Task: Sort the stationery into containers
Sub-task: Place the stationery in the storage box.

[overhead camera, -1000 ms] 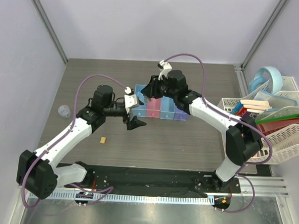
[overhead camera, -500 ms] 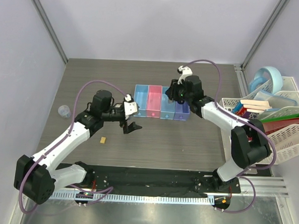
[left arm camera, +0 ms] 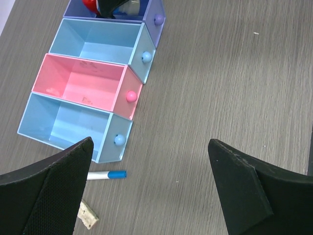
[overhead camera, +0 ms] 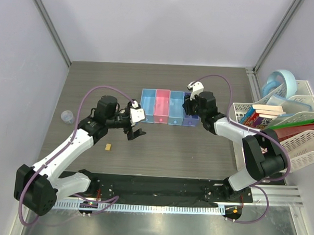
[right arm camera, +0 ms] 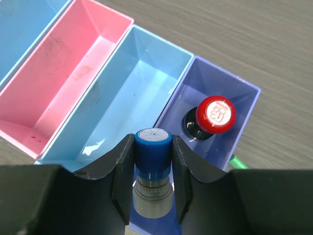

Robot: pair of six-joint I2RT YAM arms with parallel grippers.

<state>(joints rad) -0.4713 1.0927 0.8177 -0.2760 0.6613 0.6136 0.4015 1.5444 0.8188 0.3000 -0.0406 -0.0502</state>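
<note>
While the right jaws were clamped on a blue-capped cylinder (right arm camera: 153,147), it hung over the darker blue bin (right arm camera: 208,85), which held the red-capped black bottle (right arm camera: 215,114). The left jaws were spread wide and empty above the worktop (left arm camera: 220,88). The blue-capped pen (left arm camera: 106,175) and tan block (left arm camera: 88,214) lay near the end light blue bin (left arm camera: 63,125).

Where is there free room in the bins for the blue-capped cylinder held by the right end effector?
The light blue bin between the pink bin and the darker blue bin is empty, as are the pink one and the far light blue bin. The darker blue bin is crowded: the red-capped bottle stands there.
</note>
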